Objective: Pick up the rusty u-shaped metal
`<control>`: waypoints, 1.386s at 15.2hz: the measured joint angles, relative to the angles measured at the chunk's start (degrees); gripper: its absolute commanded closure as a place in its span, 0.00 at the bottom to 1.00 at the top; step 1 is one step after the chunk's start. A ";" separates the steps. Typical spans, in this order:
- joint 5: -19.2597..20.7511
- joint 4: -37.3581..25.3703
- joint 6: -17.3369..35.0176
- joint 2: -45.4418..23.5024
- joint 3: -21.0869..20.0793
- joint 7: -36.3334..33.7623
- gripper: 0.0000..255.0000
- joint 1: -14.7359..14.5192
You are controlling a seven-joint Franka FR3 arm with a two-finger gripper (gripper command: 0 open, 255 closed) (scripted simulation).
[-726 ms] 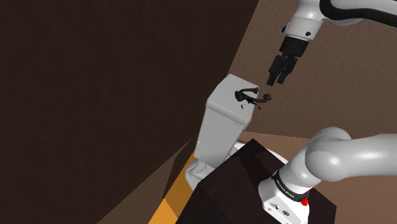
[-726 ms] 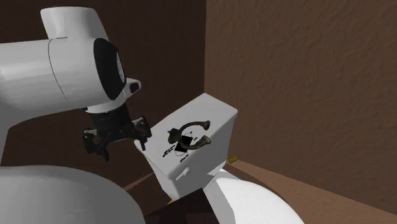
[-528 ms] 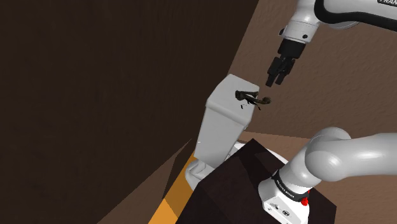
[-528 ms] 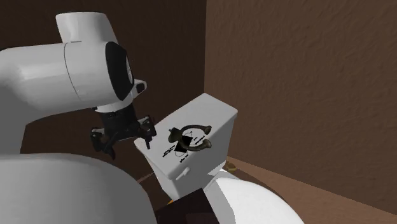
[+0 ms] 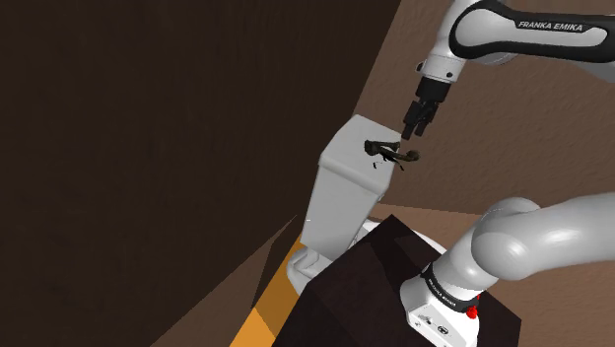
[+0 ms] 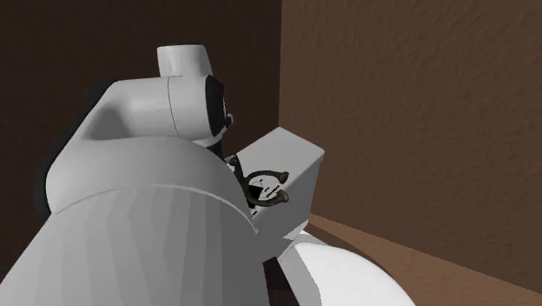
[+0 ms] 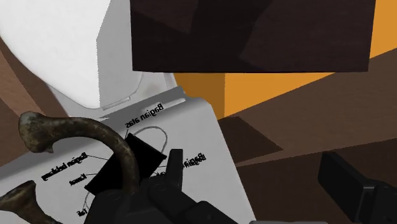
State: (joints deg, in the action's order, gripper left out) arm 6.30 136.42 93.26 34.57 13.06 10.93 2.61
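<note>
Just one U-shaped metal (image 7: 95,129), one pincer (image 5: 410,131).

White arm (image 5: 512,25) rising from dark box stand (image 5: 370,281) at lower right, black hand (image 5: 409,132) just above dark u-shaped metal piece (image 5: 392,152), lying atop white toilet tank (image 5: 340,192), brown walls (image 5: 148,118) behind

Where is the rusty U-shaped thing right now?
The rusty U-shaped metal lies on top of the white toilet tank, near the tank's edge toward the shoulder view's right. The open gripper hangs just above it.
</note>
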 measured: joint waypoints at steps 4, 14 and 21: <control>1.43 -1.68 5.00 -7.25 4.35 5.52 0.00 0.43; 0.81 -4.40 15.26 -21.36 10.75 14.95 0.00 0.79; 0.52 -2.41 18.99 -23.17 11.34 15.59 1.00 0.88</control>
State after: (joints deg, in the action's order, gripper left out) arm 6.82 134.02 112.26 11.40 24.40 26.52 3.49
